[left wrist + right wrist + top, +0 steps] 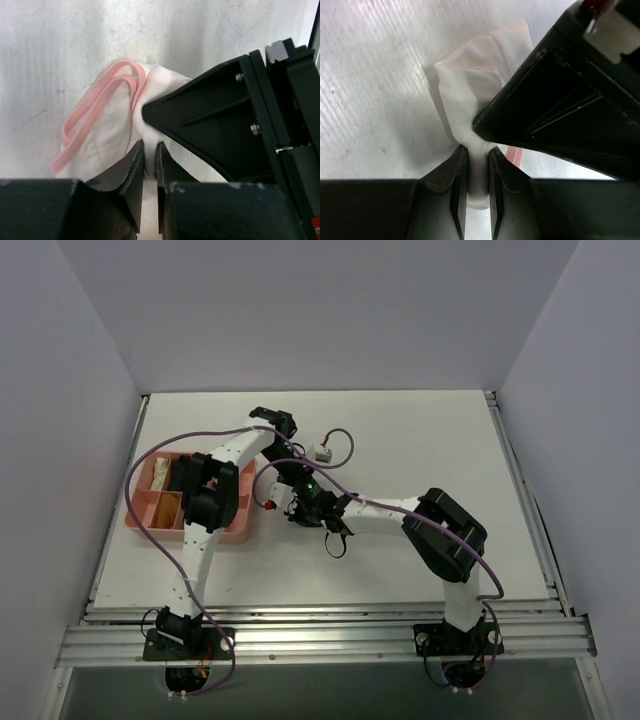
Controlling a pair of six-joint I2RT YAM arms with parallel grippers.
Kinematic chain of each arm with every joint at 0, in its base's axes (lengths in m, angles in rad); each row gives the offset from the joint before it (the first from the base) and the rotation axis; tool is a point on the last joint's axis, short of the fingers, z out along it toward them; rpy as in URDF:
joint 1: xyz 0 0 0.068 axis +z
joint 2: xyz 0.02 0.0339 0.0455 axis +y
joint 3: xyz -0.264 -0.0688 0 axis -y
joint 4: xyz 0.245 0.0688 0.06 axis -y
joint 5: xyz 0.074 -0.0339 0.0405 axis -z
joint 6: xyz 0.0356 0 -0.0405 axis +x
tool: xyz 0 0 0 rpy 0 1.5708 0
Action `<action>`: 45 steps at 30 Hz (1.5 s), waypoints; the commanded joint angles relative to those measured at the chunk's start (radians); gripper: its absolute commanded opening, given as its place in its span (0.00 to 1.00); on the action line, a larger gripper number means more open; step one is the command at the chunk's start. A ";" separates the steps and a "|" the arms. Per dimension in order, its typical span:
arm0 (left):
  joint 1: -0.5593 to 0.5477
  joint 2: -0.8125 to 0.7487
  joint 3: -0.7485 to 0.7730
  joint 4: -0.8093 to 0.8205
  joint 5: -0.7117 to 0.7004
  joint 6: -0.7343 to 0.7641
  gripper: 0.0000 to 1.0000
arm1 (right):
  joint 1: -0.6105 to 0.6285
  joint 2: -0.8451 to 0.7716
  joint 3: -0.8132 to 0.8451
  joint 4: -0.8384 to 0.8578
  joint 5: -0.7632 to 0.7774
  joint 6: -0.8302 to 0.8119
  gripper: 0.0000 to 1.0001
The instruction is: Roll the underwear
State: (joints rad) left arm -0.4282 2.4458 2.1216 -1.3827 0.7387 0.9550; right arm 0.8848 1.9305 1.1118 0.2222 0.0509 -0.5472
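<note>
White underwear [107,130] is pinched tight in both the left claw [150,145] and right claw [477,150] (pink trim [120,69] flopping loose), so I'd turn them together, fabric taut, for a snug roll.

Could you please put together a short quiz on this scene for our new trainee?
1. True or false: the left gripper and the right gripper each pinch the underwear.
2. What colour is the edging of the underwear? A) blue B) pink C) green
3. Fill in: seen from above, the pink tray sits on the ____ side of the table.
Key: 1 true; 2 B; 3 left.
</note>
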 commanded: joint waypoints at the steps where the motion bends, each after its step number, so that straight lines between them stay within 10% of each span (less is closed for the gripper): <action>1: 0.063 -0.110 0.000 -0.002 0.002 0.042 0.09 | -0.010 0.068 -0.023 -0.218 -0.023 0.029 0.00; 24: 0.088 -0.182 -0.023 0.039 0.039 -0.021 0.25 | -0.032 0.087 0.017 -0.294 0.027 0.026 0.00; 31: 0.094 -0.175 -0.043 0.042 0.008 -0.028 0.16 | -0.038 0.097 0.037 -0.337 0.033 0.038 0.00; 45: 0.207 -0.421 -0.206 0.645 -0.390 -0.555 0.09 | -0.086 0.124 0.109 -0.457 -0.149 0.139 0.00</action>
State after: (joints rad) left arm -0.2478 2.1509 1.9430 -0.9516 0.4675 0.5396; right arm 0.8185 1.9778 1.2533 0.0158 -0.0219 -0.4561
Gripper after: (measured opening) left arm 0.100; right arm 0.134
